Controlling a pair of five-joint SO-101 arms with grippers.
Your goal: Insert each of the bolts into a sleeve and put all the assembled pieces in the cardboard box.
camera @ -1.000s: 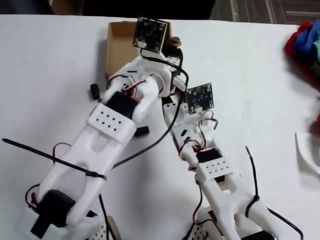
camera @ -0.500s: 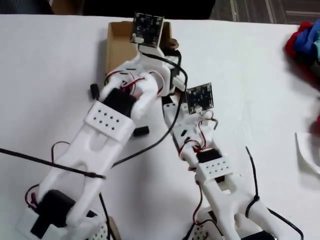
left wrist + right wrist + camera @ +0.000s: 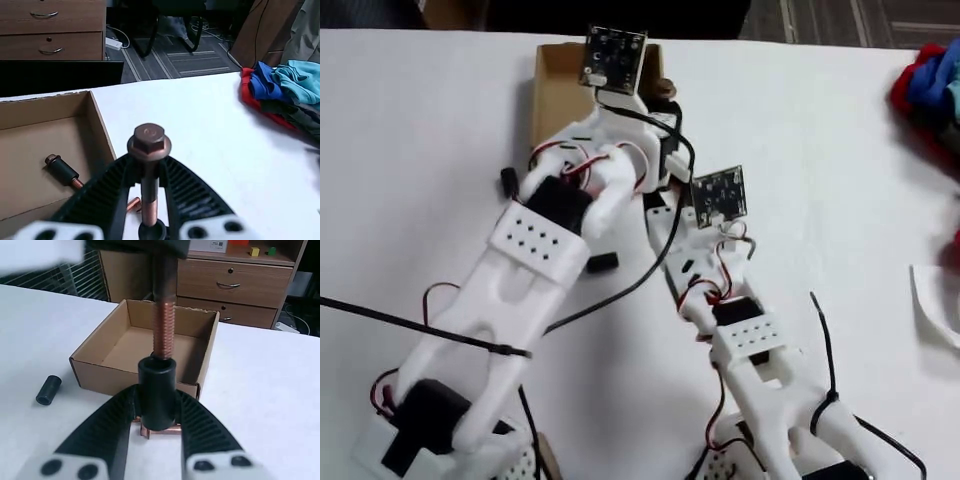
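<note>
In the left wrist view my left gripper [image 3: 149, 167] is shut on a copper bolt [image 3: 149, 145] just below its hex head, and the shaft runs down into a black sleeve [image 3: 152, 231]. My right gripper [image 3: 157, 400] is shut on that black sleeve [image 3: 157, 385], with the bolt's threaded shaft [image 3: 163, 332] entering it from above. The cardboard box [image 3: 125, 372] stands just behind them. An assembled bolt and sleeve [image 3: 62, 170] lies inside the cardboard box [image 3: 100, 125]. In the high view both arms meet beside the cardboard box [image 3: 555, 95].
A loose black sleeve [image 3: 507, 181] lies left of the box, also the loose black sleeve [image 3: 48, 389] in the right wrist view. Another black piece [image 3: 603, 262] lies between the arms. Coloured cloth [image 3: 930, 85] sits at the table's far right, a white object [image 3: 932, 310] below it.
The left arm's wrist shifted slightly up and to the left a second ago, then held still. The right arm has not moved.
</note>
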